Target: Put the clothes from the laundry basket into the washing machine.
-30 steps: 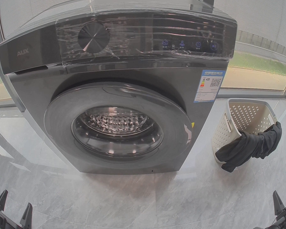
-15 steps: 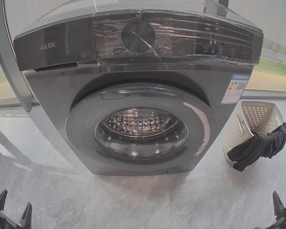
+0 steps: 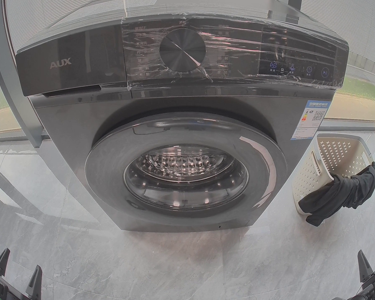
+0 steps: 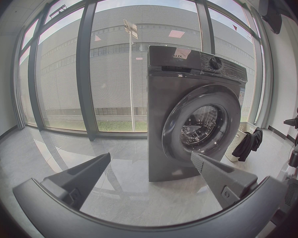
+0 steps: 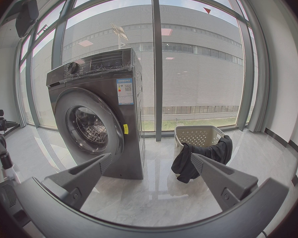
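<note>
Beside the washing machine, clothes overhang the laundry basket. Left gripper and right gripper fingers are spread, empty.

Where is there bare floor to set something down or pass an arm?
Free: the floor before the door of the washing machine, and left of the machine toward the windows. Crowded: its right side, where the laundry basket with a draped dark garment stands close by.

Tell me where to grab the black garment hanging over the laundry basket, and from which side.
Grip the bunched middle of the black garment where it drapes over the rim of the laundry basket. Probably come from the open floor side with the right gripper: the cloth hangs outside the rim there.
</note>
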